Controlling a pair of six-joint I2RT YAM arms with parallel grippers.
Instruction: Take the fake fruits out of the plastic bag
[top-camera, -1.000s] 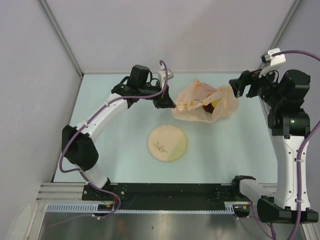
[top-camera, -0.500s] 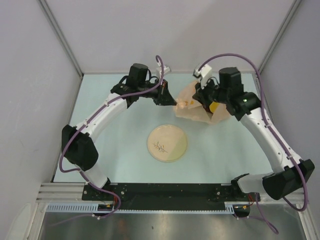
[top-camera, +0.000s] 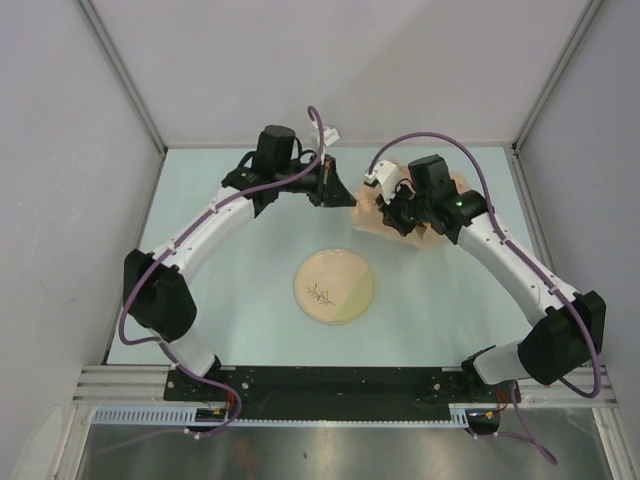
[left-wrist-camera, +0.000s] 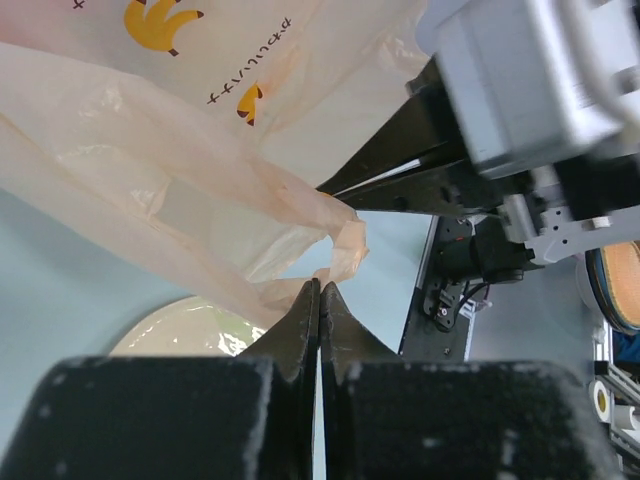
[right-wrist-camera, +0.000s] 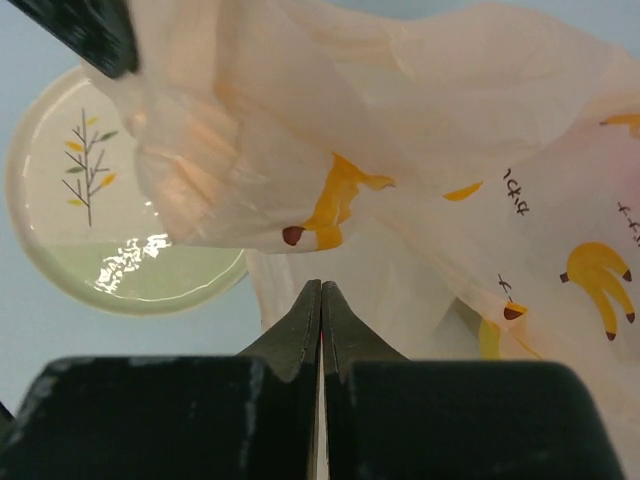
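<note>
The plastic bag (top-camera: 368, 212) is pale peach with banana prints and lies behind the plate. My left gripper (top-camera: 343, 195) holds its left edge. In the left wrist view the jaws (left-wrist-camera: 318, 285) are shut and the bag's film (left-wrist-camera: 150, 170) gathers into the tips. My right gripper (top-camera: 395, 220) hangs over the bag's middle and covers much of it. In the right wrist view (right-wrist-camera: 321, 285) it is shut, tips just in front of the film (right-wrist-camera: 450, 120), with no fold gathered at them. The fake fruits are hidden inside. A yellowish patch (right-wrist-camera: 487, 338) shows through the film; fruit or print, I cannot tell.
A round cream plate (top-camera: 335, 287) with a leaf sprig drawing lies on the pale blue table in front of the bag; it shows in both wrist views (left-wrist-camera: 180, 325) (right-wrist-camera: 60, 230). Grey walls close in the back and both sides. The two wrists are close together over the bag.
My right arm has swung in from the far right to above the bag, and its jaws have gone from open to shut. My left gripper has kept its hold on the bag's edge.
</note>
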